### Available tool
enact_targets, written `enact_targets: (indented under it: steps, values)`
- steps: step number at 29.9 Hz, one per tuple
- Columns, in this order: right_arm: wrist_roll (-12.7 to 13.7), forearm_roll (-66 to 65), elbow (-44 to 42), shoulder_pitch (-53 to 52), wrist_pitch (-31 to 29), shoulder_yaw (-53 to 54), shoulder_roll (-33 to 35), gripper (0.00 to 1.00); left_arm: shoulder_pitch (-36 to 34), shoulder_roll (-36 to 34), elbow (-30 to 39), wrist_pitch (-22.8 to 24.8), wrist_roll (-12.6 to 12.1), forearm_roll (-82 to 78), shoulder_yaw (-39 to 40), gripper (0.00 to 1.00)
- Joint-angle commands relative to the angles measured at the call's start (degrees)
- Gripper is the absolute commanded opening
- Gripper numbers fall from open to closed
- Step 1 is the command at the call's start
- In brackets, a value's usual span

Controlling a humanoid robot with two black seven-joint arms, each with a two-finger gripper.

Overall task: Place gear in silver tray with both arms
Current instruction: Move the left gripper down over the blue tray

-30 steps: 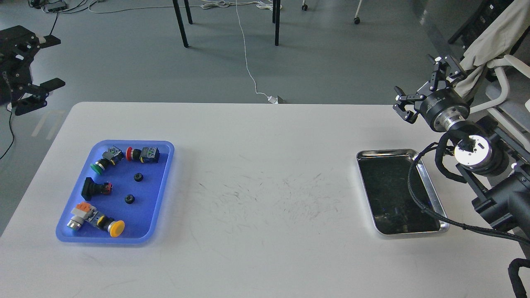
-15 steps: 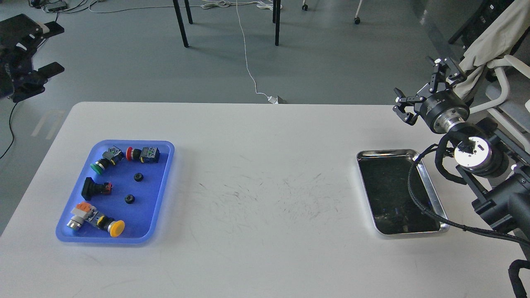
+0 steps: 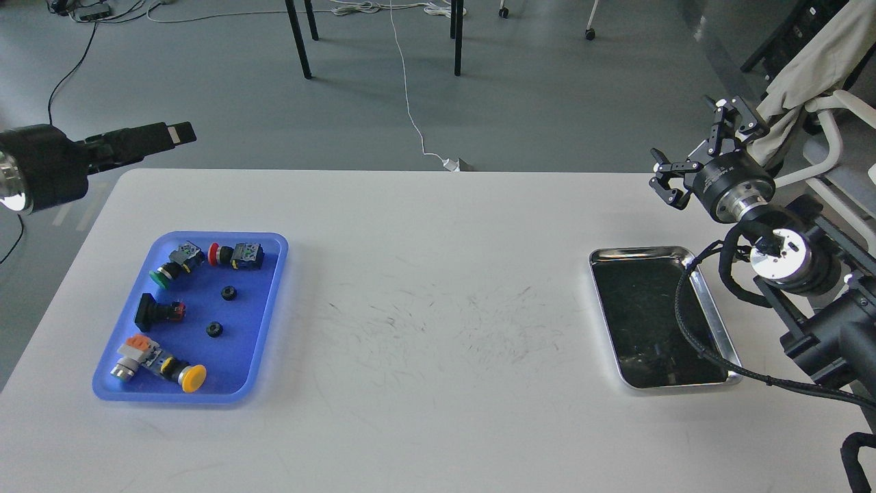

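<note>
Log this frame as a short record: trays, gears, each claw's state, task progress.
silver tray: right side of the table, no gear in it
blue tray: left side, holds push-button switches and two small black gears
left claw: beyond the table's far left corner, seen edge-on, state unclear
right claw: open, empty, beyond the silver tray
progress: no gear picked up yet

White surface (image 3: 438,239), scuffed with dark marks at centre. Blue tray (image 3: 270,301) lies flat toward the left side, holding push-button parts and two small black gears. Silver tray (image 3: 643,254) lies flat toward the right side, well apart from the blue tray, dark bottom reflective.
</note>
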State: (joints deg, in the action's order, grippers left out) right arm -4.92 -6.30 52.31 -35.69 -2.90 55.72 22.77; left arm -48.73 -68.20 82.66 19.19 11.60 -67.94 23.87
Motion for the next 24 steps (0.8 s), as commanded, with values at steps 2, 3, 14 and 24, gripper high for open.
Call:
enact_targets:
  steps: [2,3,14,24]
  values:
    - [0.00,-0.46,-0.01,0.01,0.00,-0.08,-0.01,0.99,-0.05,-0.62,2.16,0.76,0.70,-6.31,-2.25,0.98]
    - [0.00,-0.72,-0.01,0.01,0.00,-0.08,-0.01,0.99,-0.14,-0.36,2.85,2.07,1.23,-6.50,-2.25,0.97]
    - [0.00,-1.17,0.78,-0.08,0.09,-1.05,0.70,0.99,0.21,3.86,2.95,3.75,4.92,-20.73,-6.20,0.91]
    - [0.00,-1.17,2.00,0.36,0.09,-1.05,2.89,0.99,0.92,7.02,-4.16,-0.64,5.10,-26.53,-10.86,0.87]
